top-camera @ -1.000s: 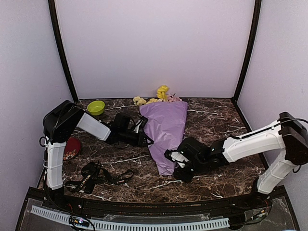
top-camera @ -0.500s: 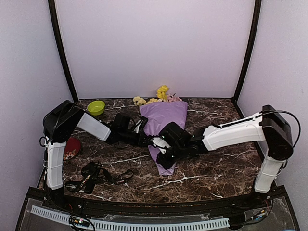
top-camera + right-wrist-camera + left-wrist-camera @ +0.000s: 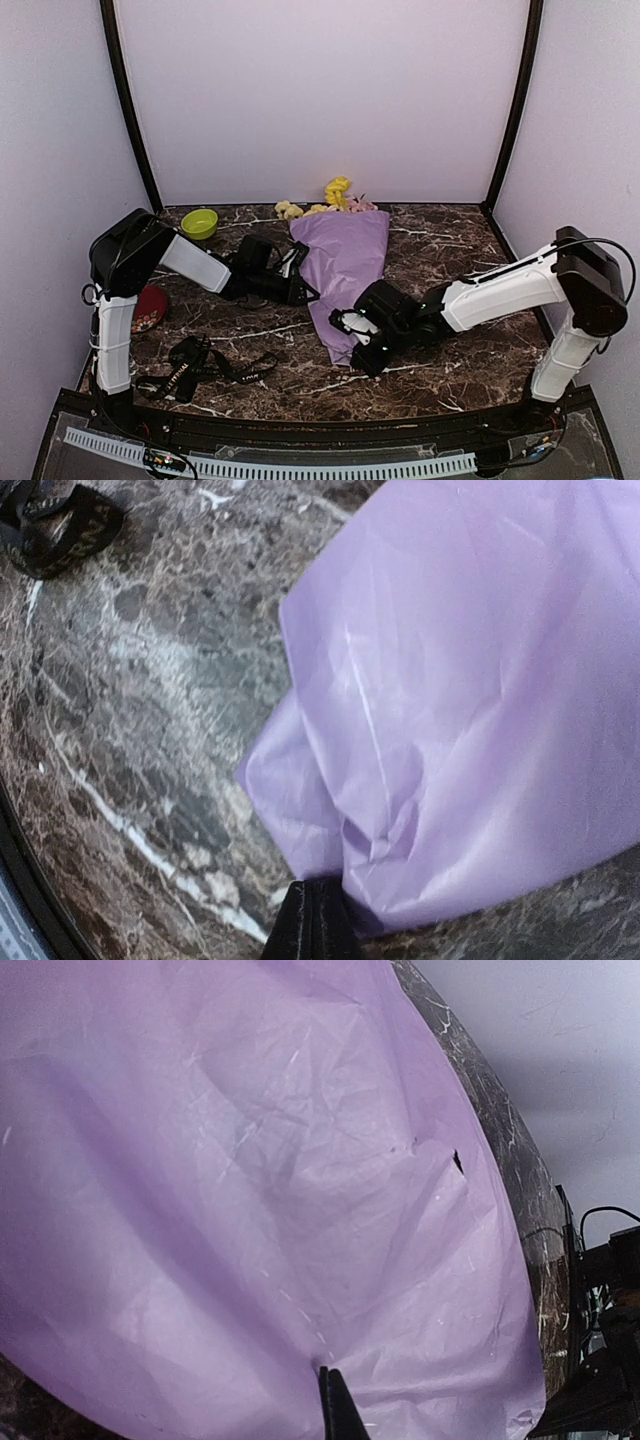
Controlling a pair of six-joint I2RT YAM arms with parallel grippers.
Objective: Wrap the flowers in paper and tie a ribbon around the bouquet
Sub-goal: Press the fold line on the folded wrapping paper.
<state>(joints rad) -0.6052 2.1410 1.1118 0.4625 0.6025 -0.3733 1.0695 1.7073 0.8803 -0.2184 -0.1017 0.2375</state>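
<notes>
The right gripper (image 3: 315, 925), jaws pressed shut into one black tip, sits at the narrow near end of the bouquet (image 3: 345, 265) and touches its lilac paper (image 3: 470, 700); whether a fold is pinched cannot be told. The left gripper (image 3: 335, 1405), likewise closed, meets the bouquet's left edge about midway along. The bouquet lies flat on the marble table (image 3: 450, 250), with the flowers (image 3: 338, 192) poking out of its wide far end. The ribbon (image 3: 205, 365) lies heaped well apart, near-left of the bouquet, and a green bowl (image 3: 200, 223) stands far-left of it.

Soft even light – wrist cams blurry close up, dim edges.
</notes>
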